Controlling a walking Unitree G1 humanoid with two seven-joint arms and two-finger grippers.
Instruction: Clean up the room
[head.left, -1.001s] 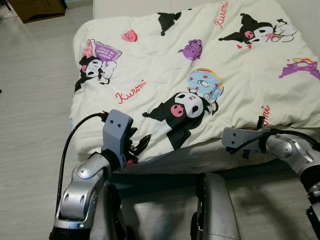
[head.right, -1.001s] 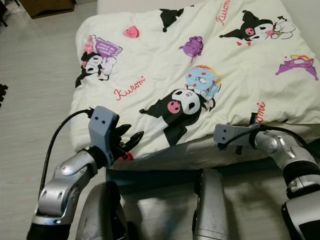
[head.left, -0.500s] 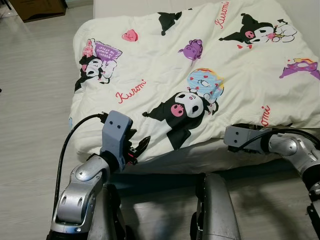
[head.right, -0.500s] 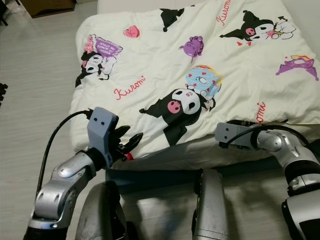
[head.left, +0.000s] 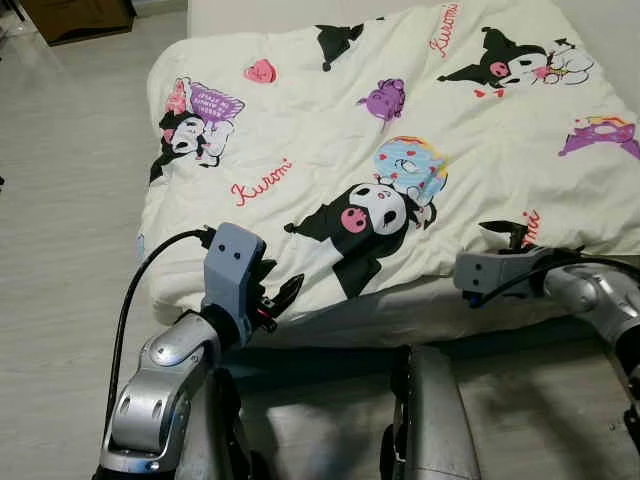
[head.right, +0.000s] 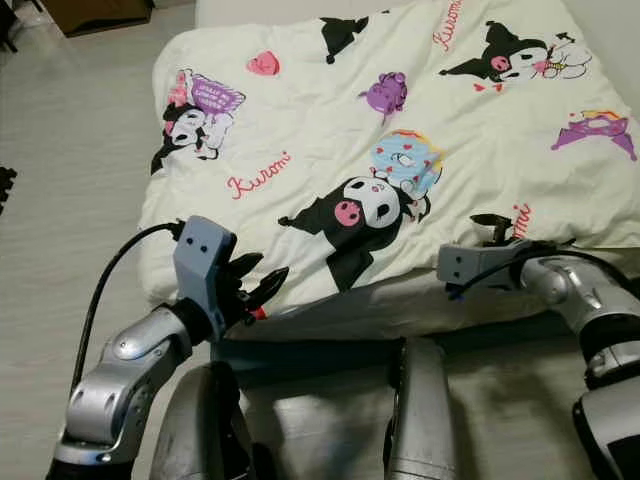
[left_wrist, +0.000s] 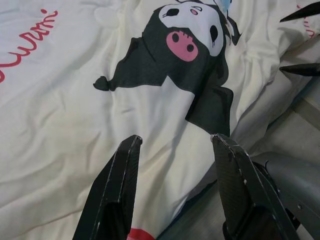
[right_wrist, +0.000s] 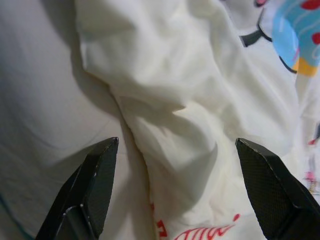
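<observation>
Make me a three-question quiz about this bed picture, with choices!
1. Where is the left end effector?
A. At the near edge of the blanket
B. On the floor
C. By the box

2. What colour is the word printed beside the big cartoon figure?
A. Green
B. Red
C. Blue

3. How are the right end effector's fingers?
A. Shut tight
B. Shut on a cup
C. Spread open

Answers:
1 A, its fingers hover over the blanket's near edge.
2 B, the lettering is red.
3 C, the right wrist view shows a wide gap with a blanket fold between the fingers.
</observation>
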